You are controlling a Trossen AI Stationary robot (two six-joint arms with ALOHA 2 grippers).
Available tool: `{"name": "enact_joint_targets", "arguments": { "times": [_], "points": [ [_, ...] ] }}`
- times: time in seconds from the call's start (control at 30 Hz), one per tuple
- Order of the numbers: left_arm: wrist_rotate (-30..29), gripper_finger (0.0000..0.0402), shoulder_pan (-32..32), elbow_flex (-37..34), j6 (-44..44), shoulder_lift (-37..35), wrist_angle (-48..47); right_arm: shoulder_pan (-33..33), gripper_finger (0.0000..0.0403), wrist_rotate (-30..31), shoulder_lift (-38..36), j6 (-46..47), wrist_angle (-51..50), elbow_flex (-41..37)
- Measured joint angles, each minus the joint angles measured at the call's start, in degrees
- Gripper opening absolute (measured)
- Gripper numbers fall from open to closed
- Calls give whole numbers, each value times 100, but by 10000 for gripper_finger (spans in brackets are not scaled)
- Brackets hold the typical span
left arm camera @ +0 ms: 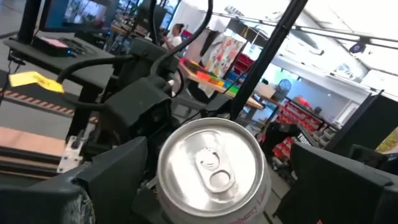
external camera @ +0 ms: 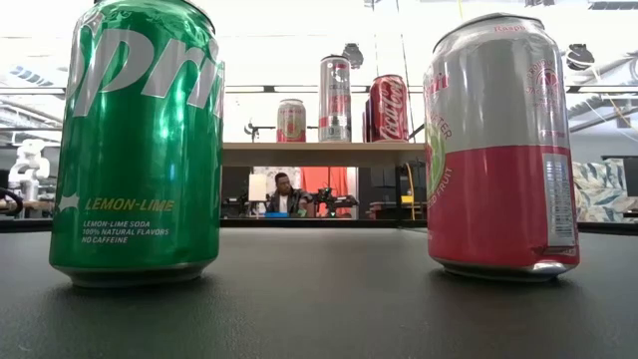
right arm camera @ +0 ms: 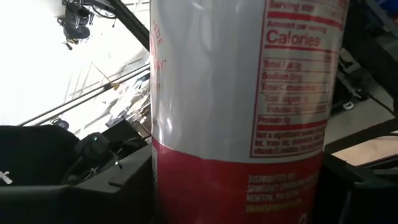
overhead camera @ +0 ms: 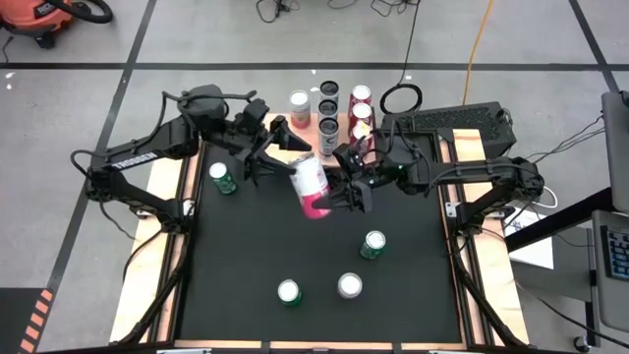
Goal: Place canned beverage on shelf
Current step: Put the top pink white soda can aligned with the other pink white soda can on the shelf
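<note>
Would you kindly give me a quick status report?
Right gripper grips pink-and-white can, tilted mid-air. Left gripper open at its top. Shelf behind, seven cans on it.

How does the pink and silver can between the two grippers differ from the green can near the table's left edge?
The pink and silver can is off the table, tilted, held low on its body in the right gripper, its top by the open left gripper; the green can stands upright on the black table, untouched. The pink and silver can looks about the same size. Both have silver tops.
</note>
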Motion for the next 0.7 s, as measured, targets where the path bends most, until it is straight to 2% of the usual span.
{"name": "enact_joint_targets", "arguments": {
  "times": [0.27,0.43,0.57,0.7],
  "points": [
    [626,400,-4,0,-155,274,211,0,274,4,0,0,-26,0],
    [670,400,-4,0,-161,302,235,-2,274,10,0,0,-111,0],
    [813,399,0,0,-486,296,256,0,274,11,0,-7,-162,-2],
    [926,379,-20,0,-599,296,237,-7,274,-4,4,-48,-179,-2]
  ]
}}
